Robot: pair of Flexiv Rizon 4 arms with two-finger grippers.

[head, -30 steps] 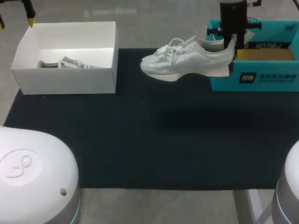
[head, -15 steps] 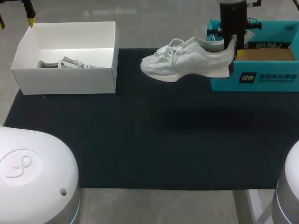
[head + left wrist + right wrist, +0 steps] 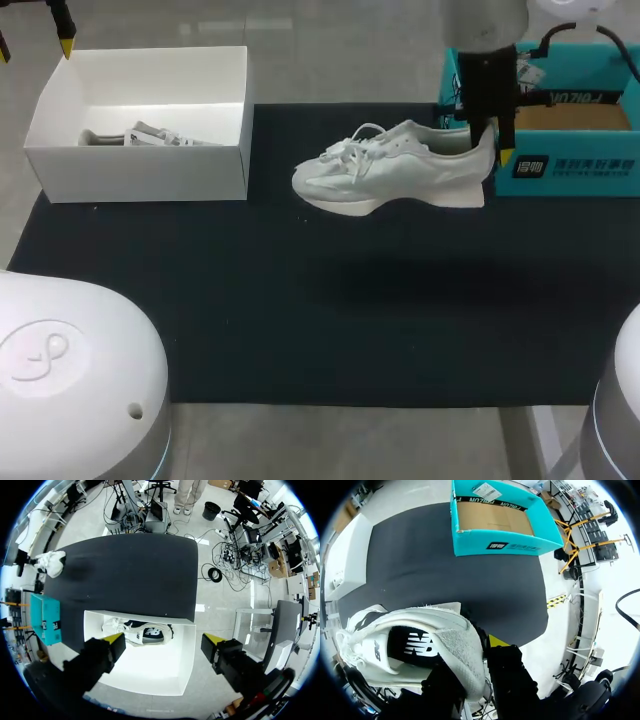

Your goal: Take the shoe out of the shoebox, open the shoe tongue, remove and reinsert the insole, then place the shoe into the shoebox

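Observation:
A white sneaker (image 3: 390, 170) hangs level above the black mat, toe toward the left. My right gripper (image 3: 492, 138) is shut on its heel collar, just in front of the open teal shoebox (image 3: 570, 165). In the right wrist view the heel (image 3: 462, 655) sits between the fingers, one yellow fingertip (image 3: 497, 641) showing outside it, and the teal shoebox (image 3: 495, 522) lies ahead with a bare cardboard floor. My left gripper (image 3: 165, 640) stands open high over the white box (image 3: 187, 655), far back left in the head view (image 3: 64, 40).
The white box (image 3: 140, 160) at the mat's back left holds a second white shoe (image 3: 150, 135). The black mat (image 3: 300, 320) covers most of the table. The mat's front edge runs close to my arm bases.
My right arm has carried the sneaker out from over the teal shoebox, leftward and nearer over the mat. The left arm has not moved.

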